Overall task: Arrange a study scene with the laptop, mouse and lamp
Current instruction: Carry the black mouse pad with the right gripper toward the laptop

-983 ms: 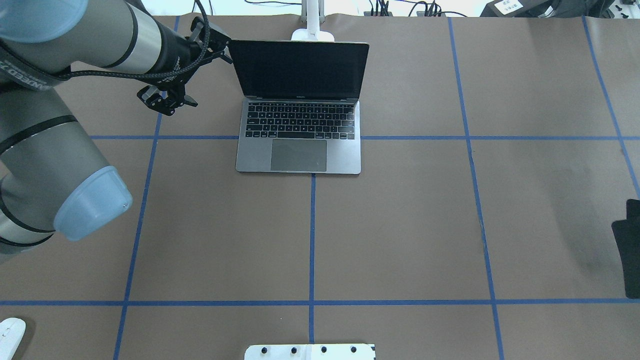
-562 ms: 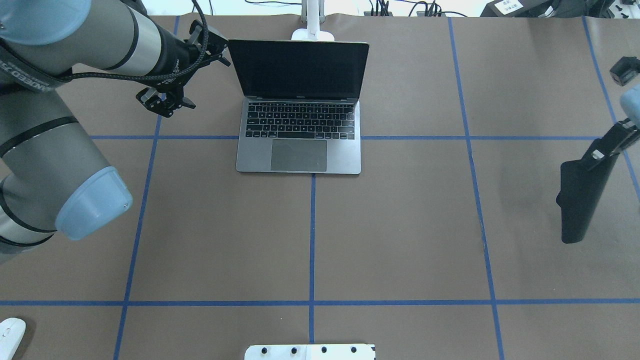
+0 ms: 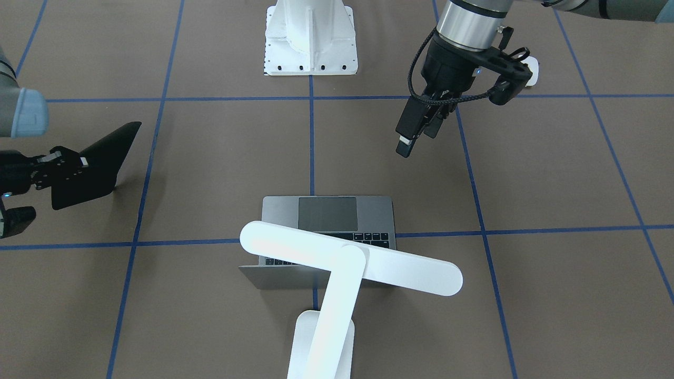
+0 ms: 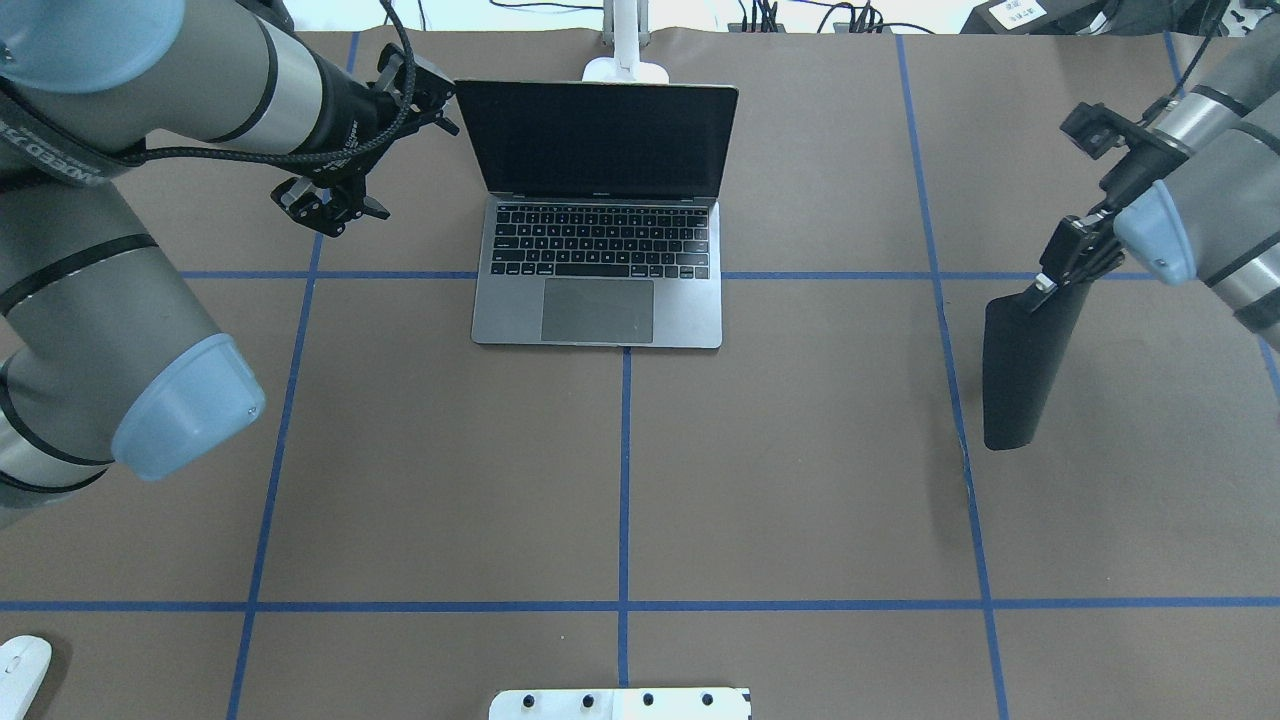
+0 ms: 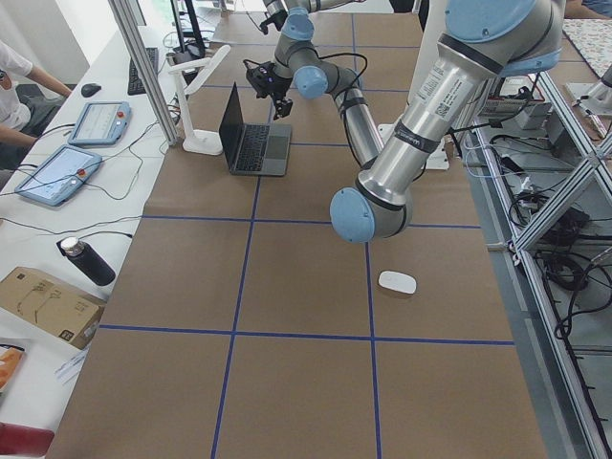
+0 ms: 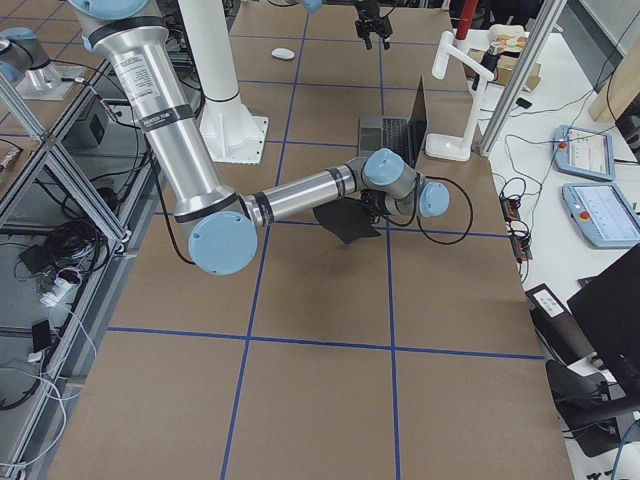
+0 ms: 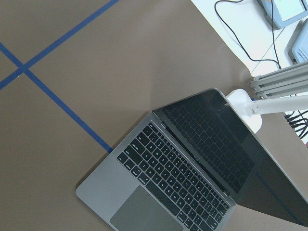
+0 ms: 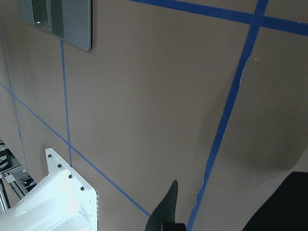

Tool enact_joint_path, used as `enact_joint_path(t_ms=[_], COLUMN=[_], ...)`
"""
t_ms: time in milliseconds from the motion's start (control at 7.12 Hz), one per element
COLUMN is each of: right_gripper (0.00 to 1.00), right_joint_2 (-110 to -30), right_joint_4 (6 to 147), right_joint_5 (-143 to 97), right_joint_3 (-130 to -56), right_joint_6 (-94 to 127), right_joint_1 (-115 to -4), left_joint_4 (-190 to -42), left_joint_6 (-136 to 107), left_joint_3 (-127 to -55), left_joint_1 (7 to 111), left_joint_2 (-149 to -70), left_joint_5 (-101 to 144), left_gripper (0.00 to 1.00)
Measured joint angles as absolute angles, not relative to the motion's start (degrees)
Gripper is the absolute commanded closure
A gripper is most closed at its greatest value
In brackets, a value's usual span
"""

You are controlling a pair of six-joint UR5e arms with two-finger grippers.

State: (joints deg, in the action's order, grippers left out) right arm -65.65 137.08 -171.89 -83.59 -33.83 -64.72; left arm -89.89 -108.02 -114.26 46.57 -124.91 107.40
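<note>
While the right claw [image 4: 1047, 284] is pressed together on the top edge of a black mat [image 4: 1020, 370], the mat hangs down edge-on over the table's [image 4: 800, 480] right side, slanting toward the robot. Cannot tell whether its lower corner touches the brown paper; a shadow lies just beneath it. Left claw [image 4: 330, 208] hovers off the table near the left edge of the laptop's [image 4: 600, 300] screen, apart from it. Its jaws look spread, nothing between them, though the wrist view shows no fingers to confirm. Laptop sits open at the far middle of the table, screen dark and upright, keyboard and trackpad facing the robot, front edge just over a blue tape [image 4: 623, 470] crossing. Lamp [image 3: 347, 258] stands directly behind the laptop, base close to the back of the lid; from the front view its long white bar head crosses above the hinge and rear keys. Mouse [image 4: 22, 672] lies flat at the near left corner, well apart from the laptop, beside the left arm's base side. White bolted pedestal [image 4: 620, 703] shows at the near middle edge. Tablets [image 5: 57, 172] and cables lie on the white bench beyond the far edge.
</note>
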Motion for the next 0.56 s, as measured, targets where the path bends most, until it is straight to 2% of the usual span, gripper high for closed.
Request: enact_joint_path(t_ms=[281,562], right_gripper=[1.0,1.0], right_joint_2=[-60.24,-55.07], right_joint_4=[127.43,123.53], right_joint_5=[-172.8,-173.4], right_joint_3=[-76.74,-71.47], right_joint_6=[-25.64,-20.77], right_joint_1=[-62.69,-60.99], left_joint_4=[-89.83,-89.8], left_joint_6=[-108.02,-108.02], left_joint_3=[-114.26,-114.34], left_joint_1=[46.58,46.58], left_joint_2=[-124.89,-124.83], left_joint_5=[107.4,107.4], left_gripper=[0.01,0.01])
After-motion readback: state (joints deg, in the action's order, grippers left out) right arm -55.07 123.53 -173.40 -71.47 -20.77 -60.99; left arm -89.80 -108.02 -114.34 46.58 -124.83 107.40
